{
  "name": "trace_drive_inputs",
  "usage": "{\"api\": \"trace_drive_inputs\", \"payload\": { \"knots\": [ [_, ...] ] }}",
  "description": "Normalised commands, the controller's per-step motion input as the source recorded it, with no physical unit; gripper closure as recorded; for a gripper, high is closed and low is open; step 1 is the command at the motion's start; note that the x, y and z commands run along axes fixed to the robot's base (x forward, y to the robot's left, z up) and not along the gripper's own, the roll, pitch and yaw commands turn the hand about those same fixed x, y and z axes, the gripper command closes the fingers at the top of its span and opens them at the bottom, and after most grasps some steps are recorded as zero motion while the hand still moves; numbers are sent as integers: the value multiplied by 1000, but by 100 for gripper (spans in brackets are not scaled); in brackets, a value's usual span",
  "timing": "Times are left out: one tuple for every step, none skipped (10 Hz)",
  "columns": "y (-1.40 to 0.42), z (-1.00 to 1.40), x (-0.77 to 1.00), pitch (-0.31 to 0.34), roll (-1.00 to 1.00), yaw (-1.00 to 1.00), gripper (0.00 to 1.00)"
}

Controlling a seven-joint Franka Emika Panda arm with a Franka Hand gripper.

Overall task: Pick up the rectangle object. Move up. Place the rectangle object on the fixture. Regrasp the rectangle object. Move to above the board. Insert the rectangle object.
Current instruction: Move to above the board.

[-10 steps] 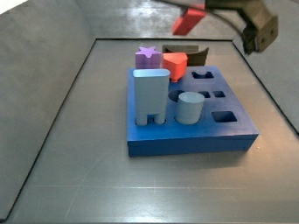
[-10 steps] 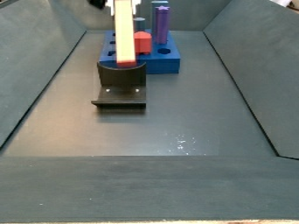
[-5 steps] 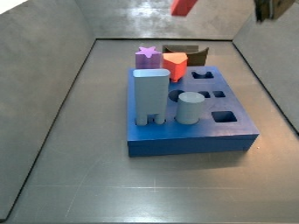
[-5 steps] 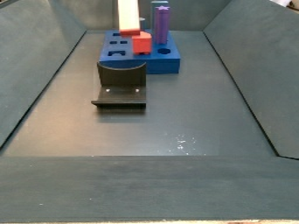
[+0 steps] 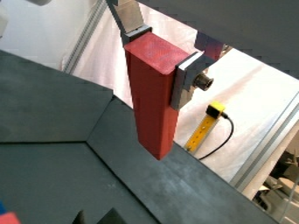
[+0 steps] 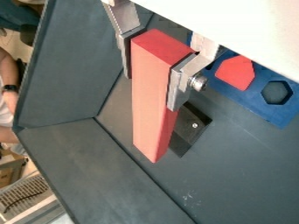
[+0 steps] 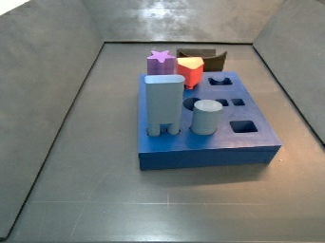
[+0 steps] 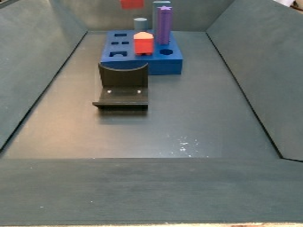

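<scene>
Pincer clamped on the red block near its upper end; the block's long axis slants down from the fingers, high above the floor. In a side view only its lower tip shows at the frame edge. Fixture sits on the floor below, just in front of the blue board, so the coming move is likely downward. One long red block, one fixture, one board.
</scene>
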Motion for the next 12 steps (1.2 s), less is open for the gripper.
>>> {"api": "trace_drive_inputs", "payload": {
  "knots": [
    [-1000,218,-638,-31,-1000,-47,100],
    [-1000,227,-643,-45,-1000,-47,100],
    [-1000,248,-706,-56,-1000,-46,100],
    [-1000,211,-745,-62,-1000,-47,100],
    [-802,187,-641,-71,-1000,-53,100],
    [-481,118,-438,-73,-1000,-56,100],
    [-243,50,-267,-70,-1000,-61,100],
    [-101,35,-156,-67,-1000,-63,100],
    [-48,19,-120,-73,-1000,-65,100],
    [-7,6,-95,-83,-1000,-66,100],
    [20,9,-82,-95,-1000,-63,100],
    [35,-3,-71,-90,-793,-48,100]
  ]
}}
